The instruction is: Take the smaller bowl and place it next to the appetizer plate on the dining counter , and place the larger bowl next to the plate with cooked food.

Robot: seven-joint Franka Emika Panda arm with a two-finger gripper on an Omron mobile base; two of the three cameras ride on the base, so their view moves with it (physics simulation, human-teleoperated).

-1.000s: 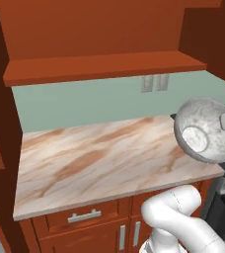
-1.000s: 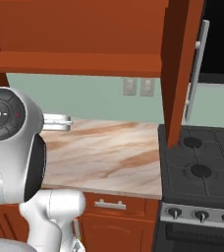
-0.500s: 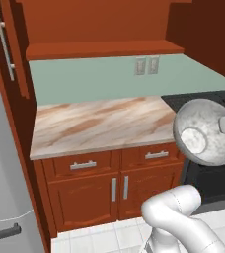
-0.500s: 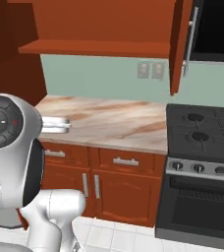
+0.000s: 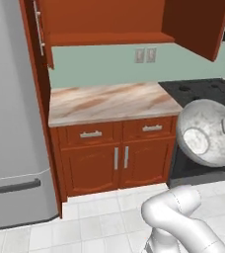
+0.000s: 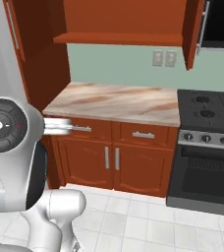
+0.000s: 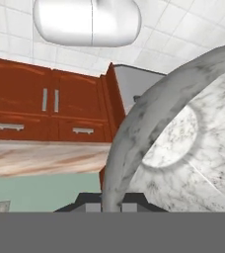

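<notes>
My gripper [image 7: 111, 206] is clamping the rim of a marbled bowl [image 5: 206, 132], carrying it tilted at three o'clock before the stove [image 6: 208, 142]. I am mid-transport; next I judge driving toward the dining counter.

1. The arm [image 5: 183, 222] was glossy white, built of fat rounded tube segments with smooth, thinly seamed shells.
2. Its elbow link [image 6: 50, 211] curved like a bent pipe, shaded pale grey underneath.
3. One large joint [image 6: 6, 125] ended in a round black cap, ringed in dark grey, with small white marks and a tiny red dot around a central hub.
4. A dark band ran down the side of the link below that cap.
5. No cables or screws showed.
</notes>
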